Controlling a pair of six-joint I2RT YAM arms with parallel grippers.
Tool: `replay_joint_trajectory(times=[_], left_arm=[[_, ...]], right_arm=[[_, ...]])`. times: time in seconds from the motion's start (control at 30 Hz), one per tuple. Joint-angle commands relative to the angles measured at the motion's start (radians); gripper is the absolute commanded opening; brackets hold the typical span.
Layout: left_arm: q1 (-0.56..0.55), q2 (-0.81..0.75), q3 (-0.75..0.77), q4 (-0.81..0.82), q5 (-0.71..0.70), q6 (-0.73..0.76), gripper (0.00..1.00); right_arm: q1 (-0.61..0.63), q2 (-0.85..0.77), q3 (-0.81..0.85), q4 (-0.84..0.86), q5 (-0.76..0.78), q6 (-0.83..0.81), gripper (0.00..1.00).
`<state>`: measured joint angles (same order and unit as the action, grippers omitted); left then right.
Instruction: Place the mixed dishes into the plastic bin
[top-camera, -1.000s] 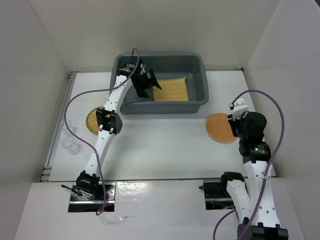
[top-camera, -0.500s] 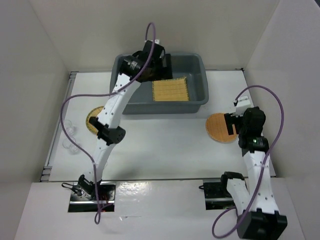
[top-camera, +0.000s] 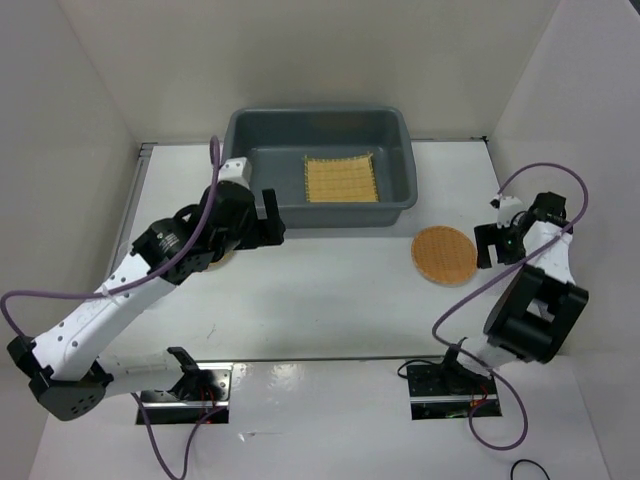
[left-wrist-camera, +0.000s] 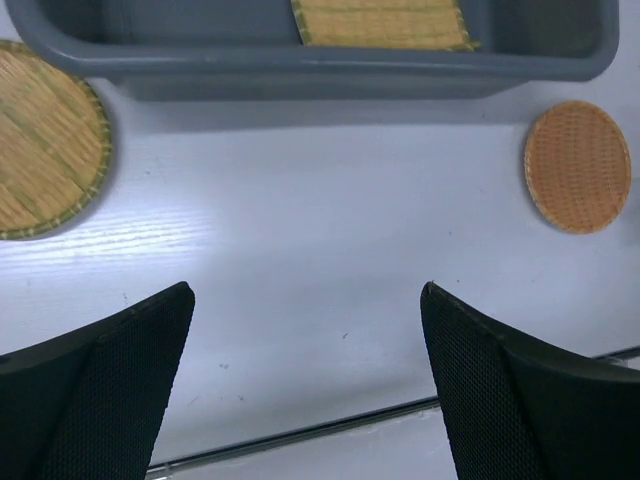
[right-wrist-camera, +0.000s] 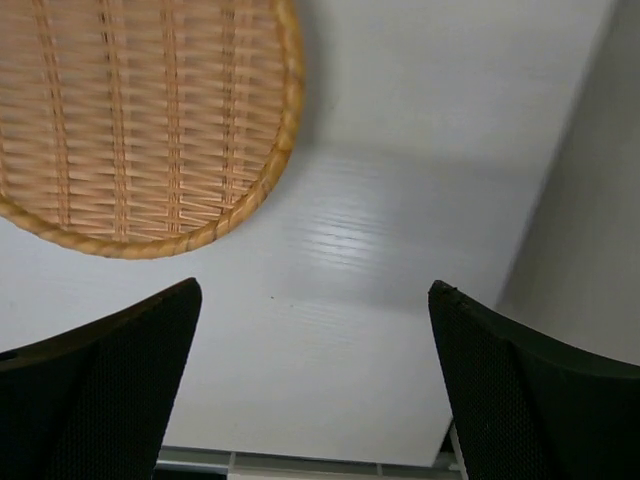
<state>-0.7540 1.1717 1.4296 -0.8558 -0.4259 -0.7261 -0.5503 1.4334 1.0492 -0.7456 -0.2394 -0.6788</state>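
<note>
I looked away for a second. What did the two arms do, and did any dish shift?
The left gripper pulled back out of the plastic bin toward the near left and now hangs open over the table, holding nothing. The right gripper, also open, backed off rightward from the orange-brown disc. The bamboo mat stayed flat in the bin, and the orange-brown disc stayed on the table.

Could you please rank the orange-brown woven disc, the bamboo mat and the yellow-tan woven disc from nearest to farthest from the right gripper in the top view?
From the right gripper:
1. Orange-brown woven disc, just beside it, to its left.
2. Bamboo mat, inside the plastic bin.
3. Yellow-tan woven disc, far left, mostly hidden there.
</note>
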Motion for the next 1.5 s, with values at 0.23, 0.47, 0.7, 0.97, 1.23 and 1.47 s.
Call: replay_joint_trajectory(times=[0.23,0.47,0.7,0.97,1.23,1.47], left_arm=[[-0.008,-0.280,-0.273,0.090,0.142,-0.098,1.00],[0.001,-0.437,-0.383,0.041,0.194,-0.166,1.00],[0.001,-0.512,-0.422,0.002,0.207,-0.206,1.00],[0.001,-0.530,-0.422,0.001,0.207,-0.207,1.00],[0.001,-0.563,-0.440,0.001,0.216,-0.207,1.00],[0.001,-0.592,-0.459,0.001,0.225,-0.225,1.00]], right_arm=[[-0.117,0.387,0.124,-0.198,-0.303,-0.197,0.99],[-0.145,0.637,0.225,-0.313,-0.449,-0.260,0.99],[-0.091,0.881,0.357,-0.449,-0.578,-0.298,0.90],[-0.034,0.901,0.371,-0.413,-0.584,-0.209,0.72],[-0.099,0.923,0.371,-0.390,-0.597,-0.173,0.20],[-0.131,0.837,0.373,-0.431,-0.624,-0.168,0.00]])
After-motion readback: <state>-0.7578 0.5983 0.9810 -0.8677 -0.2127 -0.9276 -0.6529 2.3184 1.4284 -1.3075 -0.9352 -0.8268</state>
